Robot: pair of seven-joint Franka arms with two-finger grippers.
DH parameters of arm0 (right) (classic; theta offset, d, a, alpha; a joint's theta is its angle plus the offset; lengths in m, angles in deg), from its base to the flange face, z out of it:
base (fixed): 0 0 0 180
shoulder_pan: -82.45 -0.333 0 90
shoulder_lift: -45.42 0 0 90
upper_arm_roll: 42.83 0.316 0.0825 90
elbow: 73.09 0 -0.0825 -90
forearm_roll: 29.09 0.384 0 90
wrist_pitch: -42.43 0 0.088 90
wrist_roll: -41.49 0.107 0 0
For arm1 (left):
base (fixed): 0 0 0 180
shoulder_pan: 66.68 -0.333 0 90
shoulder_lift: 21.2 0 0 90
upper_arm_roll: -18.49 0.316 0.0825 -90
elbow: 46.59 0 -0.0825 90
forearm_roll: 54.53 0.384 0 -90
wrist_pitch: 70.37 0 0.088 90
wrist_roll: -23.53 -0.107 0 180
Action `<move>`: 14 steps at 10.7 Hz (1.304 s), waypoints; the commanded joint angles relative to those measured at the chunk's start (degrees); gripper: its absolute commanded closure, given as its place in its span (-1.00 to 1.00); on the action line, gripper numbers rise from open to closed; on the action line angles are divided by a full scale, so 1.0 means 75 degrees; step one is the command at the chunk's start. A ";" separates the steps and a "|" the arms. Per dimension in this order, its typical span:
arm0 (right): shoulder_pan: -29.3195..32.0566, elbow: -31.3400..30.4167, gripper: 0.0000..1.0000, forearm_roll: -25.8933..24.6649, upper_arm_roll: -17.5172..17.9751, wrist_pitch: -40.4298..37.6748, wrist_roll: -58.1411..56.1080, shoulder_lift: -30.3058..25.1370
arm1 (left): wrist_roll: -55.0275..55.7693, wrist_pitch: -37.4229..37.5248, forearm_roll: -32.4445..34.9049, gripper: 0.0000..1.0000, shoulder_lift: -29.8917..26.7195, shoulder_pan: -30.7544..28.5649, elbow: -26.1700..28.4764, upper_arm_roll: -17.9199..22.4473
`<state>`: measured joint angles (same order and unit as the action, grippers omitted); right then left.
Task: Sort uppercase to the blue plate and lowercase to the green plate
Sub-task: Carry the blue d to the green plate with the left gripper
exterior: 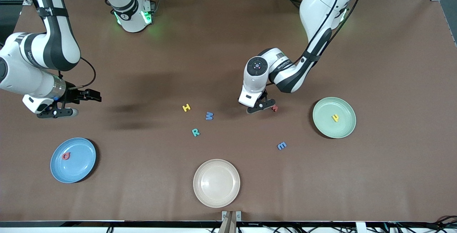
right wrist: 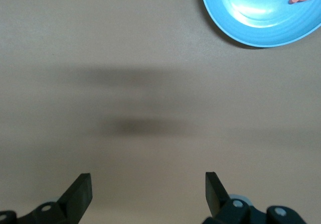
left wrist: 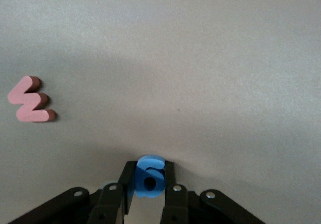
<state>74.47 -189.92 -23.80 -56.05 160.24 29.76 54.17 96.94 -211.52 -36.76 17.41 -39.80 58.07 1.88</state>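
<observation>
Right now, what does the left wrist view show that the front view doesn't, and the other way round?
Only the left wrist view shows the blue g pinched between the left gripper's fingers; in the front view the arm hides it.

Of the two, only the front view shows the blue plate holding the red Q, the green plate holding the yellow h, the cream plate, and the right gripper, open above bare table.

Both show the left gripper and the red letter beside it.

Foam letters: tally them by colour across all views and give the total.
Red: 2, the Q and the zigzag letter
Yellow: 2, the H and the h
Blue: 3, the W, the E-shaped letter and the g
Teal: 1, the R
Total: 8
</observation>
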 commanded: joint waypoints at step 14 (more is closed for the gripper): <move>-0.0048 -0.0044 -1.00 -0.0119 0.0064 0.0043 0.0134 -0.0041 | -0.3818 0.1266 0.0325 0.78 -0.2017 -0.2595 0.1372 -0.0047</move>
<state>74.30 -189.92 -23.80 -55.98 160.24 29.76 54.20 73.24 -201.99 -35.78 6.87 -54.85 63.64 2.42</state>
